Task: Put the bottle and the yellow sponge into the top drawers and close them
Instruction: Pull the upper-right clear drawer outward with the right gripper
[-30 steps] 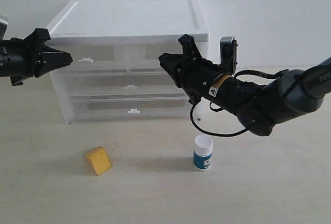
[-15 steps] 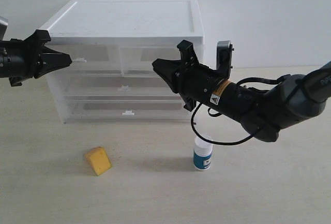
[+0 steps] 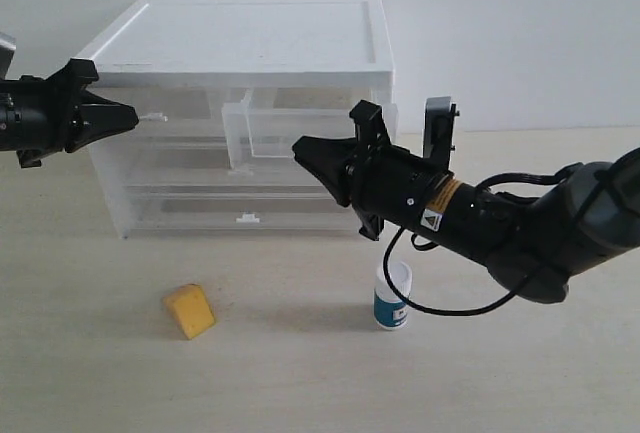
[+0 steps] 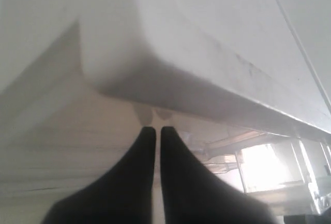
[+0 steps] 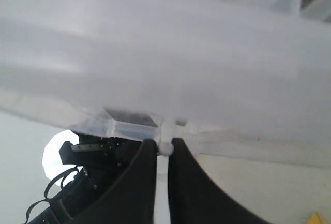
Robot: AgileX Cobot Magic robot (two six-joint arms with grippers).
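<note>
A: So, where did the job stand at that moment?

B: Neither item was stowed. The bottle [image 3: 388, 308] stood upright on the table [image 3: 500, 373], lower centre-right in the exterior view, beneath the right arm [image 3: 480, 218]. The yellow sponge [image 3: 189, 311] lay at lower left, well apart from it. Both were in front of the cabinet [image 3: 250, 43].

A: And the top drawers?

B: The right top drawer [image 3: 290, 118] stood partly out of the cabinet. The left top drawer [image 3: 185, 103] looked shut.

A: What about the jaws?

B: The right arm's jaws were pinched narrow on that drawer's small white tab [image 5: 165, 145], plain in the right wrist view. The left arm [image 3: 45, 118] had its jaws closed too, tips at the left tab [image 3: 155, 115]; they weren't actually gripping it.

A: How would the pull be done well?

B: I read the step as opening the right drawer. I'd draw straight back along its run and keep level, since the tab was tiny and a twist could slip it from the pinch. I'd go far enough out for the bottle to drop in from above, but stop before the drawer left its frame. The cabinet looked light, so a slow pull seemed wise. The black cable [image 3: 440, 308] crossed in front of the bottle in that view and could tip it.
</note>
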